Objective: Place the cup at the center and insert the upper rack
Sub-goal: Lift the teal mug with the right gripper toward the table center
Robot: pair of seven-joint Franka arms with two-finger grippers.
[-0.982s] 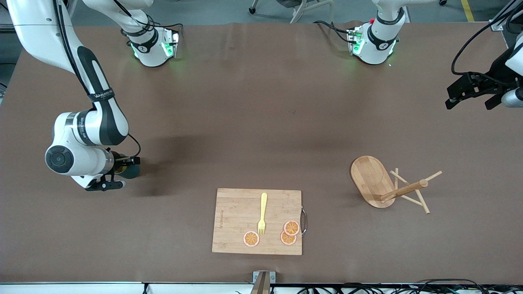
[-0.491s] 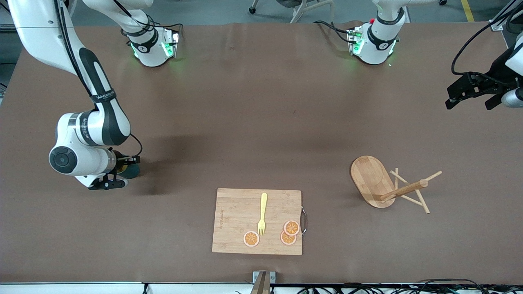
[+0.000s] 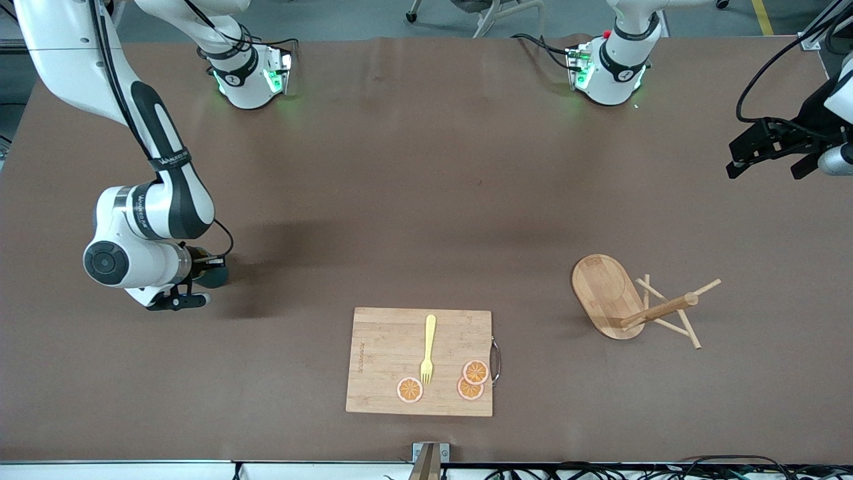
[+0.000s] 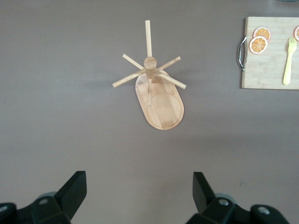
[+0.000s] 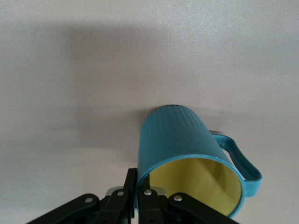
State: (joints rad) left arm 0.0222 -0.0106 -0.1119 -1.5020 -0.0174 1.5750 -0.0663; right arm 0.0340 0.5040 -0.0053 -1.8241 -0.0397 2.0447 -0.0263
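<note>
The teal ribbed cup (image 5: 180,144) with yellow inside is pinched at its rim by my right gripper (image 5: 142,184), one finger inside and one outside. In the front view the cup (image 3: 212,275) shows only as a dark sliver beside the right gripper (image 3: 200,270), near the right arm's end of the table. The bamboo rack (image 3: 623,300) stands upright toward the left arm's end, its oval base flat on the table and post and pegs above it. It also shows in the left wrist view (image 4: 156,91). My left gripper (image 3: 766,150) is open and empty, high over the table's edge.
A rectangular bamboo cutting board (image 3: 383,363) lies near the front camera at mid-table, with a yellow fork (image 3: 428,349) and orange slices (image 3: 470,380) on it and a metal handle (image 3: 495,360) at one end.
My right arm's wrist has shifted slightly toward the table's middle, the cup with it. The left arm and the rack have not moved.
</note>
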